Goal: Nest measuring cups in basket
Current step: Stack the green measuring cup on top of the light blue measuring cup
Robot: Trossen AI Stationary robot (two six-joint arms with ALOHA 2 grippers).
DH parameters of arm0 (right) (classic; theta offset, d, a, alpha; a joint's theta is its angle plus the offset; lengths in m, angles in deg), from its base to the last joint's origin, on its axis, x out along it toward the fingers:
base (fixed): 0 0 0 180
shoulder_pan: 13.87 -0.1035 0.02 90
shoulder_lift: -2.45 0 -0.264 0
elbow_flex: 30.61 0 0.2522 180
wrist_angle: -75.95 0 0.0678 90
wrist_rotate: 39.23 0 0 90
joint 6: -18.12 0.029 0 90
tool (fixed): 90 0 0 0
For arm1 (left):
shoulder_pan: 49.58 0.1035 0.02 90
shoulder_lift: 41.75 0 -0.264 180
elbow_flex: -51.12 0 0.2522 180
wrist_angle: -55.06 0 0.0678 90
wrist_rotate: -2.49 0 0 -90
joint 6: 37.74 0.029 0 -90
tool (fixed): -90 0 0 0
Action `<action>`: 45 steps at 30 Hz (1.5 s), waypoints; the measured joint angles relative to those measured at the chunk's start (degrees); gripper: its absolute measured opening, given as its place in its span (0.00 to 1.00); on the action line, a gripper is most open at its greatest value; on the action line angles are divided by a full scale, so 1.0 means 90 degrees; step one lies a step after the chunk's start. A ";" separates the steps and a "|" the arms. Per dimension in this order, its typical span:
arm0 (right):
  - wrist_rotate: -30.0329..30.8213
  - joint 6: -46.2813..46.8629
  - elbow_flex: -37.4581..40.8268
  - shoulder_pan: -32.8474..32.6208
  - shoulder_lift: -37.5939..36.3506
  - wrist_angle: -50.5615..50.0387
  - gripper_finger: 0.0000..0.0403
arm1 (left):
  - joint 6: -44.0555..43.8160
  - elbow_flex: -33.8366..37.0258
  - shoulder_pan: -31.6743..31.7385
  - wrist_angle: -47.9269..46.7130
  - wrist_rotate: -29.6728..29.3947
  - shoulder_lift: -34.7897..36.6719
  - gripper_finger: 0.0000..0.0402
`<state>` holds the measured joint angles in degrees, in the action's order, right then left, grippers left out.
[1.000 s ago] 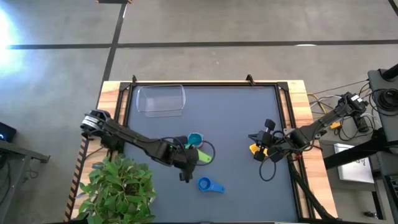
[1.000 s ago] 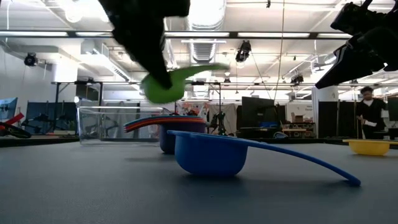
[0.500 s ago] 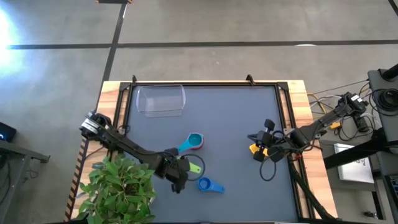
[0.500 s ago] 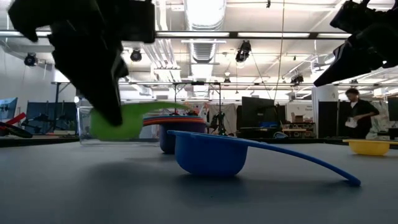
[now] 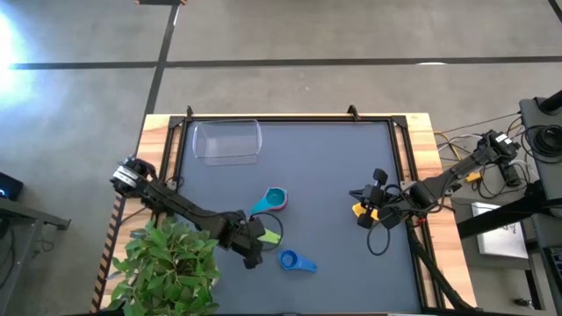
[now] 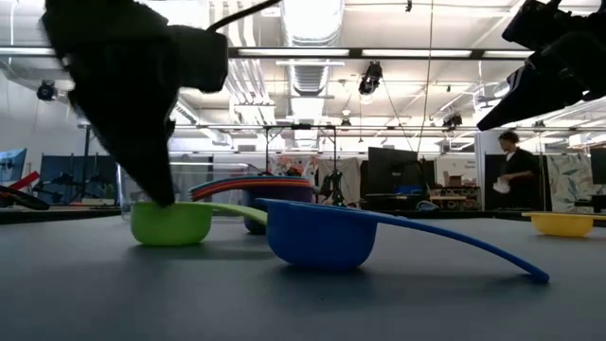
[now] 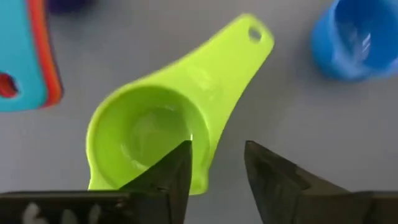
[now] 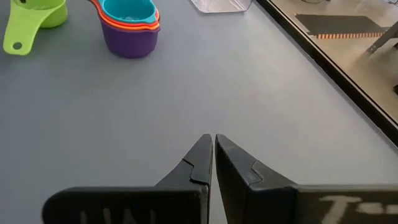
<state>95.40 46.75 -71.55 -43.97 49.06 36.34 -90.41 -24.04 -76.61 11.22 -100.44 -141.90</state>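
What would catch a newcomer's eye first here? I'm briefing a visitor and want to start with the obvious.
Probably the left gripper low over the lime green cup, which sits upright on the grey table with the gripper's fingers parted around its rim. Next, the stack of purple, orange and teal cups mid-table, with the blue cup nearest the front edge. The clear basket sits apart at the far left corner.

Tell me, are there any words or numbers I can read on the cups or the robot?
None can be read.
Left claw: pale marks on its body, too blurred to read.
Right claw: pale marks on its body, too blurred to read.
Green cup, blue cup: no lettering shows.
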 joint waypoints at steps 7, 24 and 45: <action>0.0000 -0.0007 0.0000 0.0000 0.0000 -0.0001 0.02 | -0.1417 -0.0629 0.0166 -0.1160 -0.0538 0.0325 0.38; 0.0000 -0.0097 0.0000 0.0000 0.0000 -0.0052 0.02 | -0.4399 -0.0596 0.0290 -0.2570 0.0191 0.0298 0.38; -0.0003 -0.0178 0.0000 -0.0001 0.0000 -0.0075 0.02 | -0.5057 0.0065 0.0266 -0.1221 0.0547 0.0186 0.38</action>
<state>95.37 45.14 -71.55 -43.98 49.06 35.66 -135.92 -23.46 -74.22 0.23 -95.51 -140.23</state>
